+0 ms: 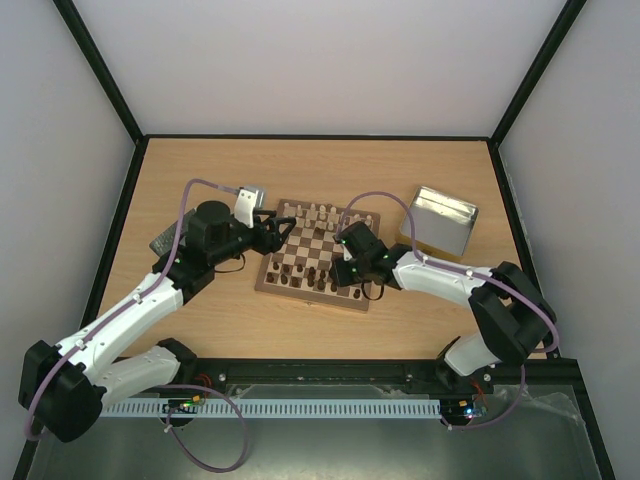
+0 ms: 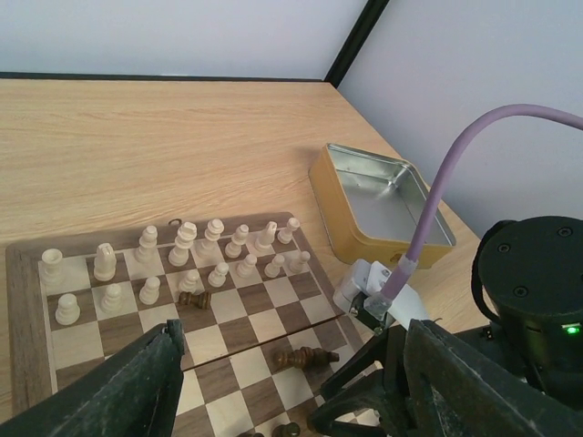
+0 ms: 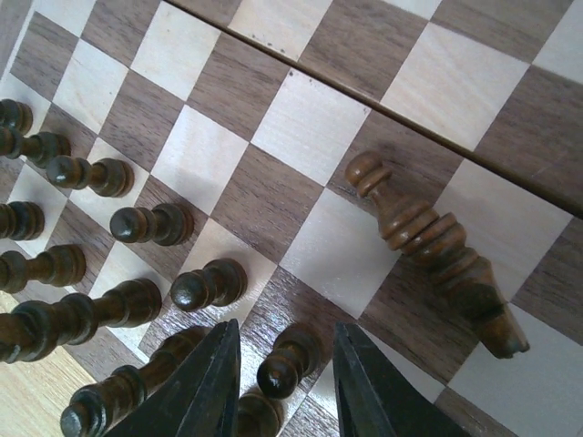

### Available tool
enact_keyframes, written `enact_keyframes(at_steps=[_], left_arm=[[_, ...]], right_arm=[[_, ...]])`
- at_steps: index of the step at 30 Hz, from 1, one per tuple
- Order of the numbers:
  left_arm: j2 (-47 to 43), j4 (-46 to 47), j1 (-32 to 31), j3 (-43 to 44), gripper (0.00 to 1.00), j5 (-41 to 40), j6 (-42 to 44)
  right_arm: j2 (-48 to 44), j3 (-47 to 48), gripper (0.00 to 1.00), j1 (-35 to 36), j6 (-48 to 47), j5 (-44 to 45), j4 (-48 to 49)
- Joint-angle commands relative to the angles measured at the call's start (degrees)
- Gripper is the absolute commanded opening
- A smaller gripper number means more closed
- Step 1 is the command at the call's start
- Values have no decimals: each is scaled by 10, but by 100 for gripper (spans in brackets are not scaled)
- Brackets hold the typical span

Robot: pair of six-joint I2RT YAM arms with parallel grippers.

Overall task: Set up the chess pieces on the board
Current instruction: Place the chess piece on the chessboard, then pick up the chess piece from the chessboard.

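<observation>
Honestly this looks mostly done; the board (image 1: 322, 248) sits mid-table (image 1: 200, 170) and the cream pieces (image 2: 182, 246) stand in what looks like 2 full rows along its far side. The dark pieces (image 3: 150, 223) are lined up on the near side, but I can't count them from here.

What's left: 1 dark piece (image 3: 428, 241) lying on its side out in the middle squares, and a 2nd toppled dark one (image 2: 194, 298) just beside the cream pawns; both need standing up on their home squares, I'd guess.

The right pincer (image 3: 287, 332) is low over the dark rows, partly open, a pawn (image 3: 287, 360) between its fingers but not clamped as far as I can see. The left pincer (image 2: 293, 335) hangs wide open over the board's left edge, holding nothing.
</observation>
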Motion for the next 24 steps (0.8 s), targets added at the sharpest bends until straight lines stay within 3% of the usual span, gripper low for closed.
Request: enact_keyframes(at_steps=[1,13,17,24], left_arm=[[-1,7,3,9,69,3,7],[-4,1,4,8,71,-3,3],[-5,1,4,6,72,-1,1],[-4,5,4,1,72,6,-3]], right_arm=[[-18,25,28,4,2,23,-20],[-26,55,30,-14,30,152,-59],[-6,62,39,-16,7,150,-77],[34,81,40,-16,-49,127,-108]])
